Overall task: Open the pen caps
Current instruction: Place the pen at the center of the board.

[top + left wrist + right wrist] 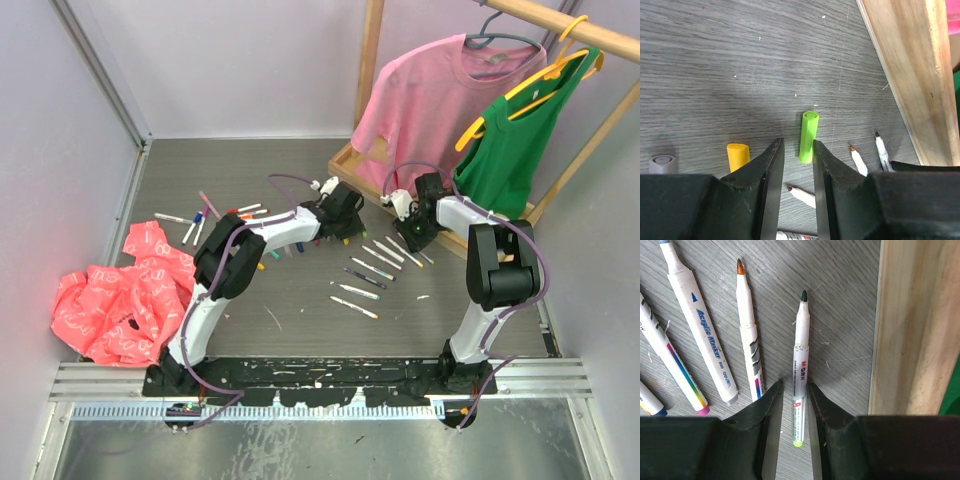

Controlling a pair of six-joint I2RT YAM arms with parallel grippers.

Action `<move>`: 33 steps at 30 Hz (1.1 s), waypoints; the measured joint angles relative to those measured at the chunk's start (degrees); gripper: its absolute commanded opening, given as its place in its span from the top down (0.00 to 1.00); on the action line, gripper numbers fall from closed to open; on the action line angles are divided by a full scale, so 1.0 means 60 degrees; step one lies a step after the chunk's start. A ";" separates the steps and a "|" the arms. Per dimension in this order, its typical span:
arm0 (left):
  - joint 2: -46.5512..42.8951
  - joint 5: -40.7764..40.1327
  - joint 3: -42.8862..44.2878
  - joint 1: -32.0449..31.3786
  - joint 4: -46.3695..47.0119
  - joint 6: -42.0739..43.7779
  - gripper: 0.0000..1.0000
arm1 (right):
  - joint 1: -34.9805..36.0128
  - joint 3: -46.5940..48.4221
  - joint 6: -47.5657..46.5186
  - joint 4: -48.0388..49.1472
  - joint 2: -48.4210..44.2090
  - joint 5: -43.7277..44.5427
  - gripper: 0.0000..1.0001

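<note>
Near the pale wooden beam, the left tool, slightly spread, straddles a lime-green plastic tube cap; the right tool, likewise spread, flanks a slim white uncapped pen, seemingly unpinched.

Left arm and right arm: same build, white link shells, chunky black joint housings. Purple cable loops off each one, from wrist back toward base. Both bolt to a black base plate, paint badly scuffed, on a ribbed aluminium rail. Left fingers and right fingers: matte black, wedge-shaped, flat inner faces, tapering to thin tips, light dust and scratches.
</note>
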 measured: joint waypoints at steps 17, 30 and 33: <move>-0.3315 -0.0051 -0.2630 0.0000 0.1639 0.1974 0.52 | -0.0055 -0.0113 0.0229 0.0087 -0.0725 -0.0208 0.59; -0.6870 -0.0554 -0.6958 0.0794 0.3260 0.8138 0.27 | -0.0062 -0.0750 0.0004 0.0259 -0.2710 -0.2153 0.59; -0.6961 -0.0645 -0.7060 0.1461 0.2871 0.8779 0.26 | -0.0062 -0.0758 -0.0029 0.0266 -0.2823 -0.2550 0.60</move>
